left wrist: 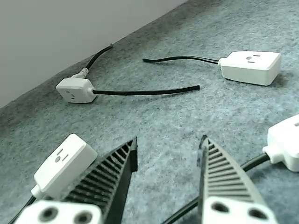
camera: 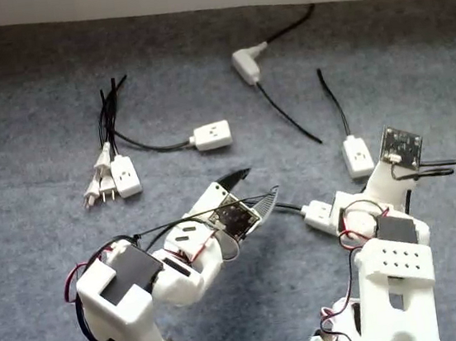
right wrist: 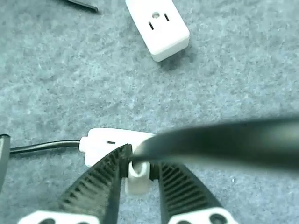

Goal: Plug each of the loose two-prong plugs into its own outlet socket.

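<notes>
**Right pincer clenched on plug at socket's mouth**

Closest in, between the clenched fingers of the right gripper (right wrist: 140,161): a small white plug (right wrist: 138,181), pinched across its sides and butted against a corded socket block (right wrist: 107,141) lying just beyond the tips. Depth of the prongs impossible to tell, the join hidden behind a dark cable (right wrist: 224,140) crossing over the tips. Likely light, hard and smooth, that plug, so prone to twist or slip out under a skewed squeeze. Best taken across the flat flanks of the body, behind the prongs, never by the cord. Block probably just as light, apt to skid on the grey carpet (camera: 22,121) when pushed, so worth bracing from the cord end.

Alongside, the left gripper (left wrist: 168,140), jaws part open and holding nothing, low over the carpet, with the block's cord near one finger and a loose socket (left wrist: 63,163) just beside the other.

Farther ahead of the right gripper, a second socket (right wrist: 157,28), face up, well apart from the tips.

Farthest out, beyond both grippers, an angled socket (left wrist: 74,89) near the wall. Well off to the left gripper's outer side, a bundle of spare plugs (camera: 98,186) with one more socket (camera: 125,176) touching it.
</notes>
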